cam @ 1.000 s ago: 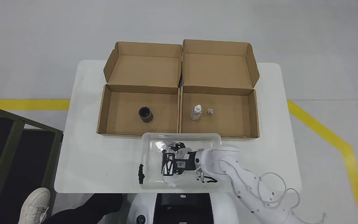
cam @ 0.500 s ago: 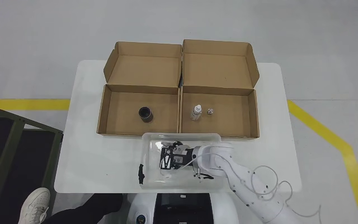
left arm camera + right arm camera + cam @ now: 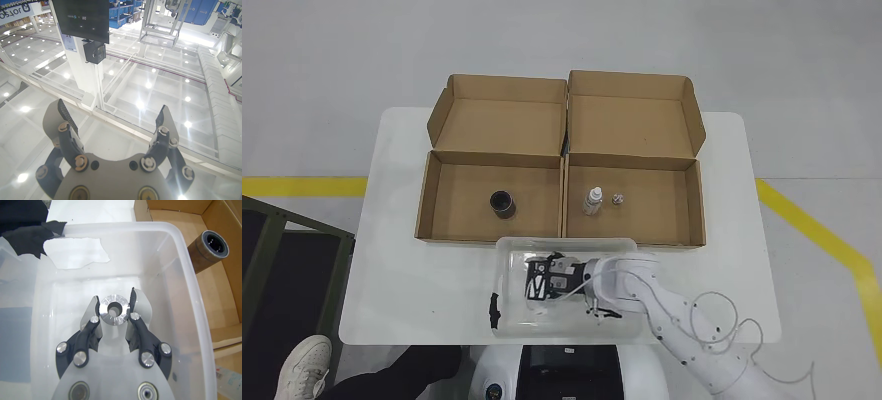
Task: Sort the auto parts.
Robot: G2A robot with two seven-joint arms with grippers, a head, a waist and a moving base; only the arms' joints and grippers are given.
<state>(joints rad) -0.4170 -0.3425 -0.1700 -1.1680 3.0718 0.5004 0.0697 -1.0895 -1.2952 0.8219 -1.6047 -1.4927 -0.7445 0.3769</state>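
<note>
Looking into the clear plastic bin (image 3: 117, 224) on the white tabletop (image 3: 392, 280), the right gripper (image 3: 114, 297) has its jaws closed on a shiny short metal cylinder with a round bore (image 3: 115, 319). One pad touches each side, and the bored end faces up out of the bin, so its long axis seems roughly upright and crosswise to the squeeze. That arm is clearly the nearer one. The left gripper (image 3: 112, 105) points up at the ceiling with jaws spread wide and nothing between them. Both sorting boxes lie just past the bin's far rim. The brown cardboard box on the robot's left (image 3: 438, 190) holds a dark cylindrical bearing (image 3: 211, 247) and sits right behind the grip. The brown cardboard box on the robot's right (image 3: 692, 200) holds a small pale bottle-shaped part (image 3: 592, 199) and a tiny silver piece (image 3: 619, 198). So the next move probably needs a straight lift over the rim. As for writing, a torn white paper patch (image 3: 75, 253) on the bin wall looks blank, and a printed label (image 3: 226, 376) beside the bin is too small to read.
</note>
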